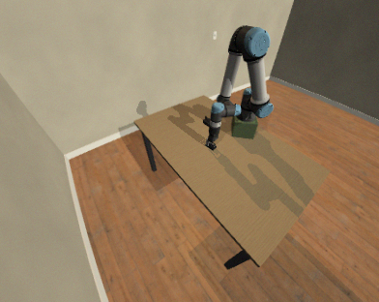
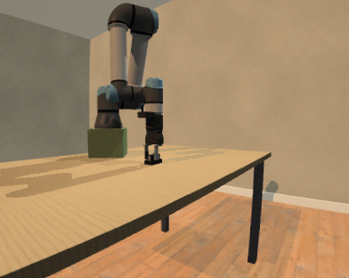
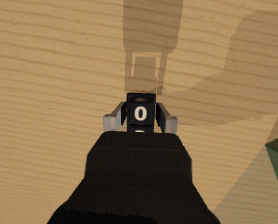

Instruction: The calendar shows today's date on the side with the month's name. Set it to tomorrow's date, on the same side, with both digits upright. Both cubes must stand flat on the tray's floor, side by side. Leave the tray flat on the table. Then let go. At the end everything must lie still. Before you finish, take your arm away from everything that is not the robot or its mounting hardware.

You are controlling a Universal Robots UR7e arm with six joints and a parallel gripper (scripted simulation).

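The gripper (image 3: 140, 121) hangs low over the surface (image 3: 50, 75), its fingers spread on both sides of a black cube (image 3: 140, 113) showing "0", grasping nothing, probably ready to clamp and turn it.

Two cubes (image 3: 140, 113), one table (image 1: 259, 203), one arm (image 1: 230, 73).

Table (image 1: 259, 203): standing on the floor (image 1: 148, 232), near the wall corner.
Pedestal (image 2: 106, 143): sitting on the table, at its far end, under the arm (image 2: 123, 53).
Gripper (image 2: 152, 157): hanging over the table just beside the pedestal, fingers straddling the cube.
Cube (image 3: 140, 113): sitting in the tray between the spread fingers.
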